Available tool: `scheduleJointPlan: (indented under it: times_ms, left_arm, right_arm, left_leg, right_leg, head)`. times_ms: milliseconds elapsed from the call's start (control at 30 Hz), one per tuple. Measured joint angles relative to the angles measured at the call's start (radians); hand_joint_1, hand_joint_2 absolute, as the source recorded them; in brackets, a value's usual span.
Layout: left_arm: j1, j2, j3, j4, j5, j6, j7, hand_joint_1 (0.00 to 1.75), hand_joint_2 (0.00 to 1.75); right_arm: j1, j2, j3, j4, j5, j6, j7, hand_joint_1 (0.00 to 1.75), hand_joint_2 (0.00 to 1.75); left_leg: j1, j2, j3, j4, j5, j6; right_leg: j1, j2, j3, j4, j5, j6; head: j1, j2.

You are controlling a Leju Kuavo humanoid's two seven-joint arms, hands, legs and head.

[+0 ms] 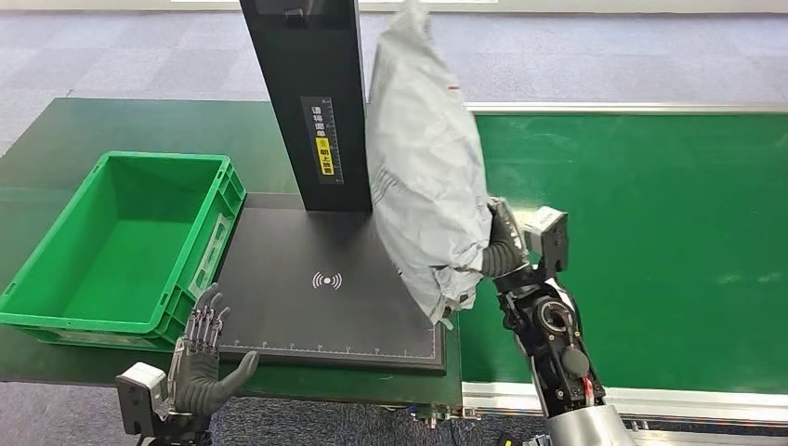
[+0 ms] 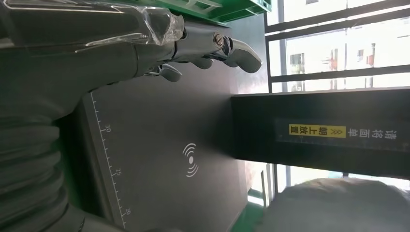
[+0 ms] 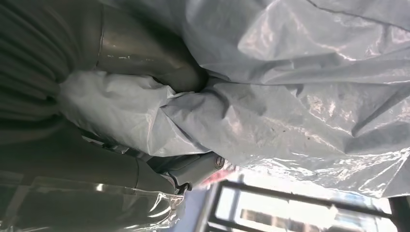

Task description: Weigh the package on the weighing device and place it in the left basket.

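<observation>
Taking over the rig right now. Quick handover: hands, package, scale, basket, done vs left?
Right hand: grips the crumpled grey plastic mailer package, held upright in the air over the right side of the flat black weighing platform.
Left hand: holds nothing, fingers apart, at the platform's front left corner.
Green plastic crate basket: left of the platform, nothing in it.
Done: package picked up.
Left: set it on the platform, weigh it, move it to the basket.

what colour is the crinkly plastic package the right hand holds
Light grey crinkly plastic package, clearest in the head view.

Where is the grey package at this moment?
In the head view the grey package is held upright by the right hand, above the right edge of the black scale platform, beside the scale's black column.
</observation>
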Motion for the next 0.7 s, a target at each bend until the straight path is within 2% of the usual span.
scheduleJointPlan:
  times_ms: [67,200,400,467,533,600,700]
  left_arm:
    - [-0.007,0.004,-0.006,0.01,-0.001,0.003,-0.001,0.0,1.75]
    - [-0.005,0.007,-0.015,0.018,-0.001,0.011,0.001,0.0,1.75]
    - [0.01,0.009,-0.015,0.009,0.001,0.016,0.022,0.0,1.75]
    - [0.011,0.01,-0.014,0.004,0.004,0.02,0.031,0.0,1.75]
    - [0.011,0.012,-0.014,0.002,0.009,0.021,0.035,0.0,1.75]
    - [0.011,0.014,-0.014,0.001,0.015,0.023,0.037,0.0,1.75]
    - [0.011,0.017,-0.014,0.001,0.022,0.026,0.037,0.0,1.75]
  right_arm:
    - [0.008,0.0,0.081,0.01,0.059,-0.031,0.018,1.75,1.75]
    - [-0.004,-0.012,0.254,0.056,0.232,-0.175,0.039,1.75,1.75]
    - [-0.054,-0.03,0.398,0.143,0.345,-0.251,0.117,1.75,1.75]
    - [-0.067,-0.036,0.423,0.163,0.361,-0.256,0.136,1.11,1.75]
    - [-0.08,-0.04,0.439,0.179,0.365,-0.255,0.148,0.24,1.75]
    - [-0.091,-0.043,0.449,0.195,0.36,-0.244,0.15,0.0,1.75]
    - [-0.103,-0.045,0.456,0.215,0.346,-0.228,0.142,0.0,1.75]
  left_leg:
    - [0.0,0.001,0.0,0.0,0.0,0.0]
    - [0.0,0.001,0.0,0.0,0.0,0.0]
    - [0.0,0.0,0.0,0.0,0.0,0.0]
    - [0.0,0.0,0.0,0.0,0.0,0.0]
    - [0.0,0.0,0.001,0.0,0.0,0.0]
    - [0.0,0.0,0.001,0.0,0.0,0.0]
    - [0.0,0.0,0.001,0.0,0.0,0.0]
  right_leg:
    - [0.0,0.0,0.0,0.0,0.0,0.0]
    - [0.0,0.0,0.0,0.0,0.0,0.0]
    - [0.0,0.0,0.0,0.0,0.0,0.0]
    - [0.0,0.0,0.0,0.0,0.0,0.0]
    - [0.0,0.0,0.0,0.0,0.0,0.0]
    - [0.0,0.0,0.001,0.0,0.0,0.0]
    - [0.0,0.0,0.001,0.0,0.0,0.0]
  head:
    - [0.0,0.0]
    - [0.0,0.0]
    - [0.0,0.0]
    - [0.0,0.0]
    - [0.0,0.0]
    - [0.0,0.0]
    - [0.0,0.0]
